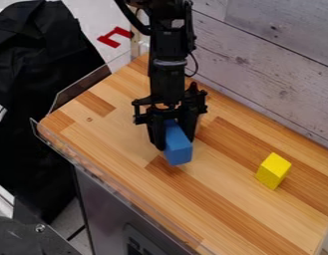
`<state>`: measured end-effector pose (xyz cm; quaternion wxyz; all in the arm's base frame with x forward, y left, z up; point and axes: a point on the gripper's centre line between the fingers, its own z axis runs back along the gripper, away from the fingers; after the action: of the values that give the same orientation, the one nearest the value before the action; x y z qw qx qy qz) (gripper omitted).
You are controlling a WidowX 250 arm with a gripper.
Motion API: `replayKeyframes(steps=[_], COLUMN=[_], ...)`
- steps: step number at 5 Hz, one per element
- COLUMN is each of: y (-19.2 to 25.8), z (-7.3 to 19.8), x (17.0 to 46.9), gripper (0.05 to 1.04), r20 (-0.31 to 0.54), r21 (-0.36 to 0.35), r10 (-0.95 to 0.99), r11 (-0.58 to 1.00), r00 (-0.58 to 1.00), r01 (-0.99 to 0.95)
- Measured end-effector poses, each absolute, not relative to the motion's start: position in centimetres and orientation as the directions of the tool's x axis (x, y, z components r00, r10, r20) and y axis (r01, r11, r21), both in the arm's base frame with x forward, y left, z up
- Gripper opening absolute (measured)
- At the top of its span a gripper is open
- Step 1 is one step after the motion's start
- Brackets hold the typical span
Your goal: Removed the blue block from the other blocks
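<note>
My gripper [173, 141], closed to the width of the blue block [179, 152] it grips, over the table [223, 199]; yellow block [273, 171] well apart.

Blue block [178, 149], yellow block [273, 171] (striped wood [226, 209]).

arm [167, 55] cropped at top, tool [175, 139] partly hiding blue block [179, 152]

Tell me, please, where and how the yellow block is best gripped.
I'd come down from above and grip two opposite side faces of the yellow block around mid-height: its sides look flat, and it stands apart from the blue block, which should leave the pincer room.
</note>
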<state>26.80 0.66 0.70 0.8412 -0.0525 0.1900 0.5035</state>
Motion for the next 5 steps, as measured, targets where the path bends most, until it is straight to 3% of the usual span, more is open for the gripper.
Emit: replayKeyframes(steps=[2,3,4,5], y=[0.9,1.1,1.2,1.0], z=[0.6,1.3,2.8,4.3], x=[27.0,27.2,27.4,27.2], gripper=[0.629,0.922,1.004,1.0], r20=[-0.365,-0.337,-0.298,-0.265], r21=[0.091,0.067,0.018,-0.017], r10=[0.836,0.842,0.847,0.842], r11=[0.47,0.469,0.465,0.482], r00=[0.41,0.422,0.439,0.469], r01=[-0.878,-0.881,-0.885,-0.876])
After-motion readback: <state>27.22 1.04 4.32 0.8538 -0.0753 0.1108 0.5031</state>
